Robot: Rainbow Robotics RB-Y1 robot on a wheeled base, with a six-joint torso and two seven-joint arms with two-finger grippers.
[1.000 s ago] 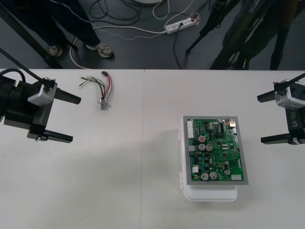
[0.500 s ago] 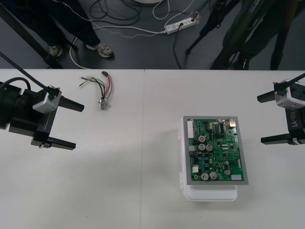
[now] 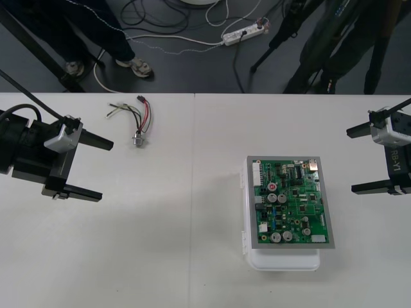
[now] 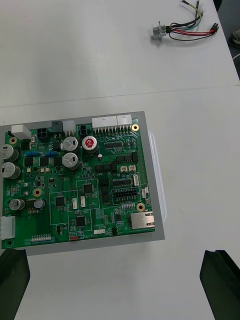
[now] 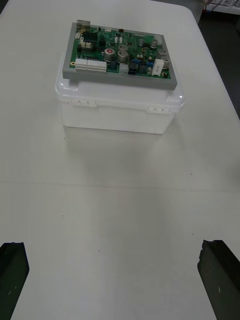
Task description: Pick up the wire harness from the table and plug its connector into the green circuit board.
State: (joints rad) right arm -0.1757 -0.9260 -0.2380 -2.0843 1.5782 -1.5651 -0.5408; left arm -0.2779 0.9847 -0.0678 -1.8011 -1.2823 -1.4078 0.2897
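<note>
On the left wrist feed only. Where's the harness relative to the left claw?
Observer: The harness isn't in that feed; the front view shows it loose on the table near its far edge, just beyond the open left claw and not touching it.
Operator: Plugged in?
Observer: No. Its black plug rests on the table, well away from the board.
Operator: And the other arm?
Observer: The right claw is open at its own side, next to the board, holding nothing.
</note>
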